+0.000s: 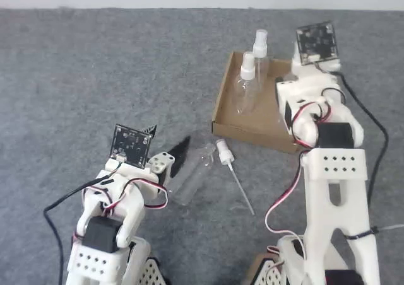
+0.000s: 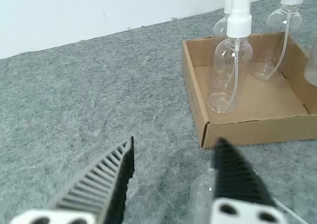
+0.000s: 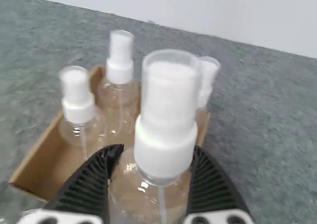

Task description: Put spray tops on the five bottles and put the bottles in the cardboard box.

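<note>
Holding capped bottle, R gripper clamped, at cardboard box for drop-in; L gripper open, empty, near left by uncapped bottle for capping.

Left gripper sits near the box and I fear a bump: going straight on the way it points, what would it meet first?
Most likely the carpet, just short of the box corner, though depth is unclear; the open left gripper tilts down. The bottle lies by one finger, off the midline.
</note>
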`<control>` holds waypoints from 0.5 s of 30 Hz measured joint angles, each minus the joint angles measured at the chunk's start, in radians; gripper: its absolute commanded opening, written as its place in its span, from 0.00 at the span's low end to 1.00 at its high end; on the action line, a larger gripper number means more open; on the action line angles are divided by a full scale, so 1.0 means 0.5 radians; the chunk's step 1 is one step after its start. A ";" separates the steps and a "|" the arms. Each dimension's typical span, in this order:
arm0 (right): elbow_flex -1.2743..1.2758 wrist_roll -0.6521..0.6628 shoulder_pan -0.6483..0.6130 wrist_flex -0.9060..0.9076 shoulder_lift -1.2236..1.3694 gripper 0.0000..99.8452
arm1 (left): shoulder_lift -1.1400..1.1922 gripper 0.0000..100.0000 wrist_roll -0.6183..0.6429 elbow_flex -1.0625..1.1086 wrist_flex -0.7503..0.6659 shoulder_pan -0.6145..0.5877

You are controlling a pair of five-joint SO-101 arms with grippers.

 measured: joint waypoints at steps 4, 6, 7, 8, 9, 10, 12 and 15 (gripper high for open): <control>0.267 0.000 0.003 -0.362 0.000 0.01 | 0.000 0.02 0.000 0.000 -0.003 -0.028; 0.362 0.000 0.000 -0.543 0.000 0.01 | 0.000 0.01 0.000 0.000 -0.052 -0.089; 0.393 0.000 0.000 -0.617 0.000 0.01 | 0.000 0.01 0.000 0.012 -0.080 -0.129; 0.423 0.000 0.000 -0.687 0.000 0.01 | 0.000 0.01 0.000 0.028 -0.107 -0.163; 0.433 0.000 0.003 -0.743 0.000 0.01 | 0.003 0.01 0.000 0.043 -0.138 -0.190; 0.436 0.000 0.003 -0.789 0.015 0.01 | 0.003 0.01 0.000 0.058 -0.166 -0.206; 0.436 0.000 0.012 -0.875 0.077 0.01 | 0.003 0.01 0.000 0.080 -0.193 -0.221; 0.436 0.000 0.049 -1.010 0.252 0.01 | 0.003 0.01 0.000 0.080 -0.199 -0.221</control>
